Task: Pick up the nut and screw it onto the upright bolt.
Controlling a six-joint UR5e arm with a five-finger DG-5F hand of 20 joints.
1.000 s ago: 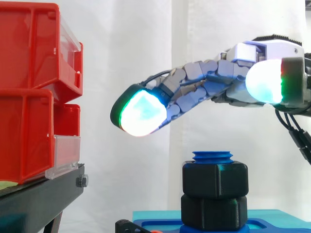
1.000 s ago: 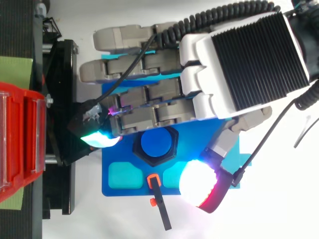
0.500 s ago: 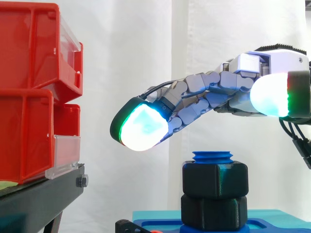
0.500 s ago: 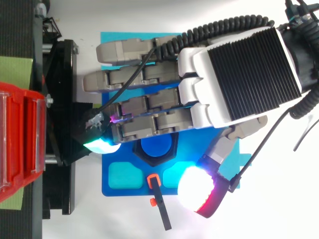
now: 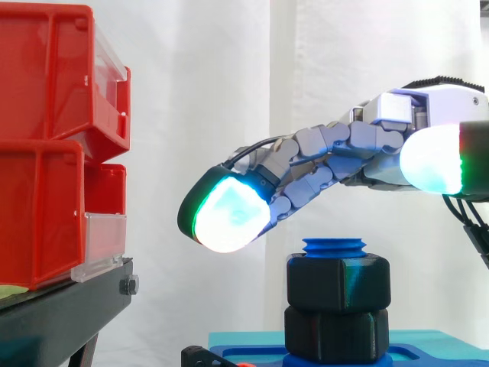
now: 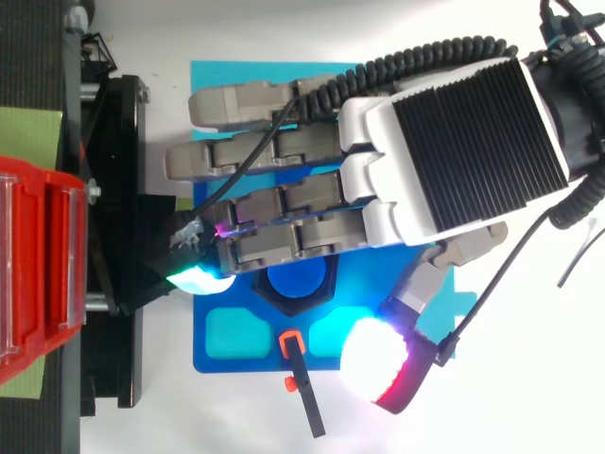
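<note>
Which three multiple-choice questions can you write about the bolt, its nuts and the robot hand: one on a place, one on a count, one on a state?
1. Where is the robot hand relative to the bolt?
A) above it
B) below it
C) gripping its side

2. How many black nuts sit on the bolt?
A) none
B) one
C) two

3. What is the state of the robot hand?
A) shut on a nut
B) open, holding nothing
C) shut on the bolt

Answers:
1 A: in the side view its fingers reach over the blue bolt tip.
2 C: two black hexagons are stacked on the bolt.
3 B: its fingers are nearly straight and clear of the nuts.
</note>
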